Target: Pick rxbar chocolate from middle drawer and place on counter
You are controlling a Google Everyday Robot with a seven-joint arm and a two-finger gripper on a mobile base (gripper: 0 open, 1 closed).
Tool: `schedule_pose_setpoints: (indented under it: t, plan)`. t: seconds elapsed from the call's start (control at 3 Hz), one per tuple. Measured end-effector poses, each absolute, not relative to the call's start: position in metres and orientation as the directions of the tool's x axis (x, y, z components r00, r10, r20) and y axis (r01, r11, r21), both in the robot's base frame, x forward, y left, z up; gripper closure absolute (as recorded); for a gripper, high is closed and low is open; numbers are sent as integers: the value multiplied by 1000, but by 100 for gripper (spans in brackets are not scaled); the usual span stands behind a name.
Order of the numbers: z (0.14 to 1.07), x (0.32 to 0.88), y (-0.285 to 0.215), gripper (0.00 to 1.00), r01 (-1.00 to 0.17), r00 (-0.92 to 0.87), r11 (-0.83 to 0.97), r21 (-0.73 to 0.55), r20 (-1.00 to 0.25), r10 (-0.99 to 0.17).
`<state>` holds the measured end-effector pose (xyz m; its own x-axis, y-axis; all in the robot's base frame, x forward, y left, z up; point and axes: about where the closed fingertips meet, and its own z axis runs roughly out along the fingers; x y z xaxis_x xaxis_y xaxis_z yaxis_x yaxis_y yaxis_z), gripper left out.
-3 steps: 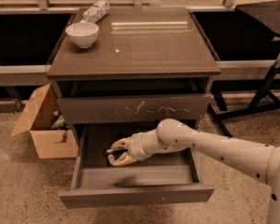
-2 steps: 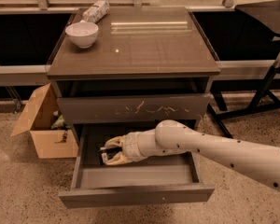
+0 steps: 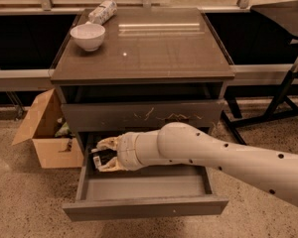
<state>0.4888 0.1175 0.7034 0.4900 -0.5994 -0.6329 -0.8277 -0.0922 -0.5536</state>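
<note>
The middle drawer (image 3: 144, 207) is pulled open below the counter (image 3: 149, 48). My gripper (image 3: 102, 155) is over it, at the far left end well above the drawer floor, with the white arm reaching in from the right. A small dark piece with a white patch, which looks like the rxbar chocolate (image 3: 96, 160), sits right at the gripper's tip. Most of it is hidden by the gripper.
A white bowl (image 3: 87, 35) and a pale tubular packet (image 3: 102, 11) are at the counter's back left. The scratched upper drawer front (image 3: 139, 115) is closed above my arm. An open cardboard box (image 3: 44, 133) stands on the floor at left, and a black stand (image 3: 283, 93) at right.
My gripper has moved up and left over the drawer, from about its middle to its left end. The drawer, bowl and packet have not moved.
</note>
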Motion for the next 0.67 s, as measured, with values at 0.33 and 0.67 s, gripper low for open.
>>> schedule_pose_setpoints:
  t: [0.33,0.67]
  plan:
    - [705,489,117,100,-826,491,-90,-556,-634,-597]
    - [739,490,104,100,-804,511,-51,-592,-646,-567]
